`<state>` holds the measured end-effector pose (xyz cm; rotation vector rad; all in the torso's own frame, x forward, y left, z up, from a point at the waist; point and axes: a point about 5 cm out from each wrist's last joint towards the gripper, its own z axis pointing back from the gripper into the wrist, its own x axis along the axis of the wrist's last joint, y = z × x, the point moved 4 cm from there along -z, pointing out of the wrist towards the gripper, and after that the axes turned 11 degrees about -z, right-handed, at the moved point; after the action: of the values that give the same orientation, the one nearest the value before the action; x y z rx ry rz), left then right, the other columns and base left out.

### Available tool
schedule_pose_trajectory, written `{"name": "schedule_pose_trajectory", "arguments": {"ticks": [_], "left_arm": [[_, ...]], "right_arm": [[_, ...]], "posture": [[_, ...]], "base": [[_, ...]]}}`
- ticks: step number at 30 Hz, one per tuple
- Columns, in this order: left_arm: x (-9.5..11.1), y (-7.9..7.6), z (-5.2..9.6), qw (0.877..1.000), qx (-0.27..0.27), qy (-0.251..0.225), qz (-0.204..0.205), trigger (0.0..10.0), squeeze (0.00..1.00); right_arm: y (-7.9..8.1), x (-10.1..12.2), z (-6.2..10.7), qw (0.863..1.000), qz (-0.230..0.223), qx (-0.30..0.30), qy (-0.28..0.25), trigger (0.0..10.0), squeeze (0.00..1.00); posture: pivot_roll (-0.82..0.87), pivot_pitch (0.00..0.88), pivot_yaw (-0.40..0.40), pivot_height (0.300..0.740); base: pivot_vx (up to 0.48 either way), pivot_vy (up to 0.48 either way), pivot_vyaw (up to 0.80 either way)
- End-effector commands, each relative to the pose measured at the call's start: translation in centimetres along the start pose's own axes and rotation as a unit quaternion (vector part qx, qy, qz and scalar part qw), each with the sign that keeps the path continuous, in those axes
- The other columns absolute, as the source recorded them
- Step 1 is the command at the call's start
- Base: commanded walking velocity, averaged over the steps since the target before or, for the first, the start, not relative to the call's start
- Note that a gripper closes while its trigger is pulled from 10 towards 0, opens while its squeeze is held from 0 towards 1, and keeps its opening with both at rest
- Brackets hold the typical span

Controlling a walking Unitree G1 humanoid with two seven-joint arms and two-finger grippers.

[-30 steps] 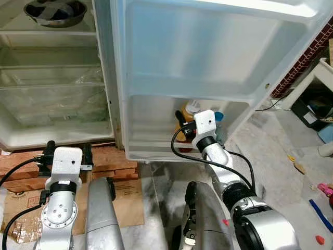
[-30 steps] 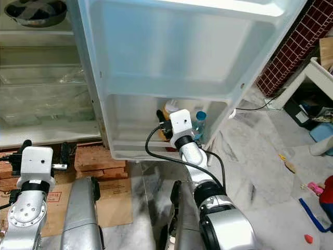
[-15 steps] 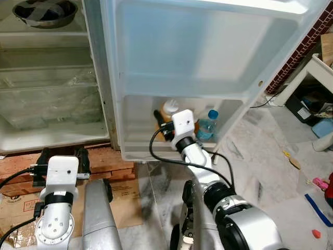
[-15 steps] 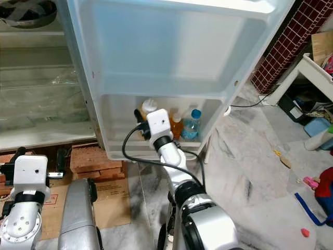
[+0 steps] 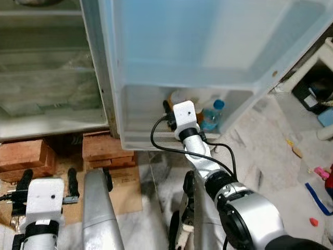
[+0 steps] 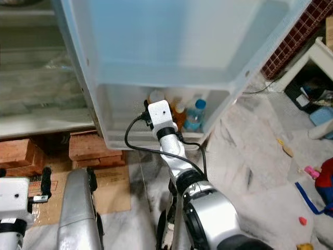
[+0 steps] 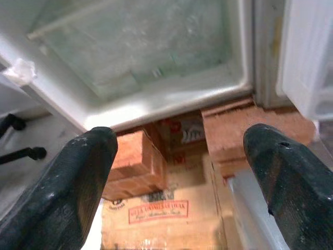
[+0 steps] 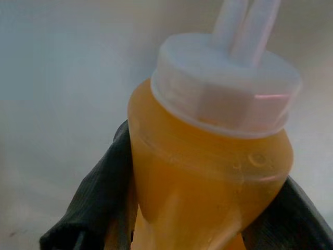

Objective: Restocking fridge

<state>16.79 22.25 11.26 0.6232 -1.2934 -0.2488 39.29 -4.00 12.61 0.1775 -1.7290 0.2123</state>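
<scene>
We see the right gripper [image 8: 208,229] clamped on the orange bottle [image 8: 208,172], now deeper in the door shelf [image 5: 156,140], water bottle [image 5: 210,115] just beside; left gripper [image 7: 177,172] spread open, lower than before, facing bricks [image 7: 138,166]

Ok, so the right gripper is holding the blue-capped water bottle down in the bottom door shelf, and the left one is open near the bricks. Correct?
Not quite. The right gripper is shut on the orange squeeze bottle with the white cap, as the right wrist view shows; the blue-capped water bottle stands beside it in the bottom door shelf. The left gripper is open near the bricks.
</scene>
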Motion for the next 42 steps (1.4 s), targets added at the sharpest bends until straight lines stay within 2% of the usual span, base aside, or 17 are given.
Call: {"name": "schedule_pose_trajectory", "arguments": {"ticks": [1, 3, 4, 5, 6, 8, 12, 17, 19, 26, 29, 32, 34, 35, 39, 42], "left_arm": [[0.4, -0.1, 0.4, 1.0, -0.004, 0.002, -0.001, 10.0, 0.0], [0.5, -0.1, 0.6, 1.0, -0.006, 0.003, 0.0, 10.0, 0.0], [0.5, -0.1, 0.7, 1.0, -0.007, 0.005, 0.0, 10.0, 0.0], [0.5, -0.1, 0.7, 1.0, -0.008, 0.006, 0.001, 10.0, 0.0], [0.5, -0.1, 0.7, 1.0, -0.01, 0.007, 0.001, 10.0, 0.0], [0.4, -0.2, 0.8, 1.0, -0.012, 0.009, 0.001, 10.0, 0.0], [0.1, -0.3, 0.6, 1.0, -0.016, 0.014, 0.001, 10.0, 0.0], [0.0, -0.9, -0.6, 1.0, -0.021, 0.01, 0.002, 10.0, 0.0], [-0.2, -1.1, -1.4, 1.0, -0.019, 0.011, 0.003, 10.0, 0.0], [-0.1, -1.9, -4.0, 1.0, -0.015, -0.003, 0.009, 10.0, 0.0], [-0.4, -2.3, -5.1, 1.0, -0.014, -0.001, 0.013, 10.0, 0.0], [-0.2, -2.6, -5.9, 1.0, -0.015, -0.01, 0.017, 10.0, 0.0], [-0.2, -2.7, -6.2, 1.0, -0.016, -0.011, 0.018, 10.0, 0.0], [0.0, -2.9, -7.0, 1.0, -0.015, -0.016, 0.02, 10.0, 0.0], [0.6, -3.2, -8.1, 0.999, -0.011, -0.03, 0.023, 10.0, 0.0], [0.9, -3.1, -8.6, 0.999, -0.008, -0.04, 0.031, 10.0, 0.0]], "right_arm": [[0.0, -0.9, 0.2, 1.0, 0.007, -0.003, 0.022, 10.0, 0.0], [0.2, -2.0, 0.8, 0.999, 0.009, -0.002, 0.048, 10.0, 0.0], [0.3, -3.1, 1.3, 0.997, 0.006, -0.004, 0.073, 10.0, 0.17], [0.3, -3.8, 1.7, 0.996, 0.005, -0.006, 0.089, 10.0, 0.17], [0.4, -4.8, 2.2, 0.993, -0.003, -0.008, 0.114, 10.0, 1.0], [0.4, -5.7, 2.8, 0.991, -0.014, -0.013, 0.134, 10.0, 1.0], [0.4, -5.3, 2.7, 0.993, -0.018, -0.01, 0.119, 10.0, 1.0], [-1.1, -3.4, 1.5, 0.997, 0.009, -0.002, 0.078, 10.0, 1.0], [-2.2, -2.2, 1.0, 0.998, 0.022, 0.003, 0.05, 10.0, 1.0], [-4.0, 1.2, 0.3, 0.998, 0.025, 0.042, -0.03, 10.0, 1.0], [-4.4, 1.7, 1.0, 0.996, 0.0, 0.069, -0.049, 10.0, 1.0], [-4.3, 0.9, 2.6, 0.993, -0.023, 0.107, -0.044, 10.0, 1.0], [-4.1, 0.5, 3.0, 0.992, -0.032, 0.117, -0.037, 10.0, 1.0], [-3.6, -0.6, 4.3, 0.987, -0.041, 0.152, -0.013, 10.0, 1.0], [-3.9, -1.3, 6.0, 0.984, -0.068, 0.163, 0.003, 10.0, 1.0], [-4.9, -0.4, 7.6, 0.985, -0.079, 0.153, -0.005, 10.0, 1.0]], "posture": [[0.36, 0.294, -0.158, 0.508], [0.36, 0.304, -0.16, 0.508], [0.36, 0.309, -0.16, 0.508], [0.36, 0.309, -0.16, 0.508], [0.36, 0.311, -0.16, 0.508], [0.36, 0.312, -0.159, 0.508], [0.35, 0.301, -0.154, 0.508], [0.32, 0.257, -0.155, 0.508], [0.3, 0.234, -0.156, 0.508], [0.24, 0.129, -0.157, 0.508], [0.21, 0.079, -0.152, 0.508], [0.2, 0.057, -0.148, 0.508], [0.19, 0.039, -0.146, 0.508], [0.18, 0.019, -0.142, 0.508], [0.17, 0.0, -0.134, 0.508], [0.14, 0.0, -0.115, 0.508]], "base": [[0.0, 0.0, 0.0], [0.0, 0.0, 0.0], [0.0, 0.0, 0.0], [0.0, 0.0, 0.0], [0.0, 0.0, 0.0], [0.0, 0.0, 0.0], [0.0, 0.0, 0.0], [0.0, 0.0, 0.0], [0.0, 0.0, 0.0], [0.0, 0.0, 0.0], [0.0, 0.0, 0.0], [0.0, 0.0, 0.0], [0.0, 0.0, 0.0], [0.0, 0.0, 0.0], [0.0, 0.0, 0.0], [0.0, 0.0, 0.0]]}}
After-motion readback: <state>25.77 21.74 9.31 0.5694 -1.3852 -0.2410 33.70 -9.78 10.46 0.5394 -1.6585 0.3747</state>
